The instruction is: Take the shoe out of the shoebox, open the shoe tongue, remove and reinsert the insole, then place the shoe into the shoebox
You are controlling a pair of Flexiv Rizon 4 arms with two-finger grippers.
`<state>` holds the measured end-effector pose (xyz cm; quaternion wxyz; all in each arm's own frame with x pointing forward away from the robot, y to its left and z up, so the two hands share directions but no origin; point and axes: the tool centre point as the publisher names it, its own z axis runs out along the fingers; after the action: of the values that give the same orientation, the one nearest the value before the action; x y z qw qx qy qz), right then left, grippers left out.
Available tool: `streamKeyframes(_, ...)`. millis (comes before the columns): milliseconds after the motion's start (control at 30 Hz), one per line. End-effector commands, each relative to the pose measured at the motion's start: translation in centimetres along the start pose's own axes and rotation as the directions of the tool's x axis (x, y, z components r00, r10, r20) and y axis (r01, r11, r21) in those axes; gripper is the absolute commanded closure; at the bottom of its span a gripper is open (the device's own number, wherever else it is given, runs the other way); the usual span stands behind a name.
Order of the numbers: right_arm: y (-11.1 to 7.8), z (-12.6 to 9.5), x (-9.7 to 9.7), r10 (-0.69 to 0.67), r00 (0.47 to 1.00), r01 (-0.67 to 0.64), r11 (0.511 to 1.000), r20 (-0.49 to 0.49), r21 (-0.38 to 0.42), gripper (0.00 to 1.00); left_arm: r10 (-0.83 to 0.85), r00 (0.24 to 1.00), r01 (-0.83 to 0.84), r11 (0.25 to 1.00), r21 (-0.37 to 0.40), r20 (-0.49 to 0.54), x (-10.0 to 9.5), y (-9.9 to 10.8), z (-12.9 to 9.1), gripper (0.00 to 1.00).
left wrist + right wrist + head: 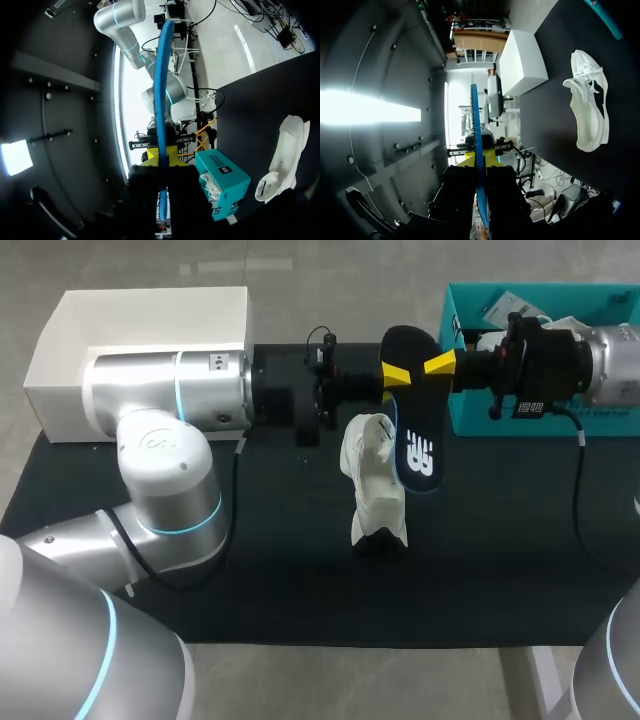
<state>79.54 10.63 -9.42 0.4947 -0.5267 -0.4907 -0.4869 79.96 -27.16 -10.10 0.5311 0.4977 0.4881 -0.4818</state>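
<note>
— Yellow-tipped left gripper (161, 156): state?
— Item 1. Closed down narrow on the insole (416, 430). The insole's blue edge runs straight out between the gripper's fingers.
— And the other?
— Item 2, right gripper (479, 159). It is pinched just as narrow on the same insole, coming in from the opposite side, its tips almost meeting the left's.
— Why two grips on one thin piece?
— Judged a hand-over or a steadying hold. The piece is thin and looks floppy, so two pinches at its upper end hold it flat and aimed. The black face is turned up toward the head view and the lower end hangs toward the shoe.
— Item 3, the shoe?
— Shoe (373, 480), white, out of its box, on the table (250, 580) near the middle and just beside the insole's low end. Whether they touch, cannot tell. Its opening looks spread, which would suit reinsertion.
— Containers?
— Item 4, shoebox (560, 422), teal, open, at the table's far right corner, handy for the final return. Item 5, white box (150, 310), open, at the far left corner, well apart from the shoe.
— Stage?
— Judged: insole out, not yet back in.
</note>
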Motion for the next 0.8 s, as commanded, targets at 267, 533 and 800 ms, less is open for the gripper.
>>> streamKeyframes(267, -1.0, -2.6, -0.4, -0.021, 0.997, 0.022, 1.000, 0.071, -0.007, 0.00, -0.064, 0.998, 0.064, 0.998, -0.013, 0.009, -0.2, -0.4, -0.2, 1.00)
streamKeyframes(533, -0.7, -5.4, -0.4, 0.002, 0.985, 0.012, 0.997, 0.174, -0.079, 0.00, -0.101, 0.995, 0.100, 0.995, -0.027, -0.021, 0.1, -0.5, -1.3, 1.00)
streamKeyframes(800, -0.7, -5.4, -0.4, 0.002, 0.985, 0.012, 0.997, 0.174, -0.079, 0.00, -0.139, 0.989, 0.137, 0.989, -0.052, -0.050, 0.5, -0.8, -2.0, 1.00)
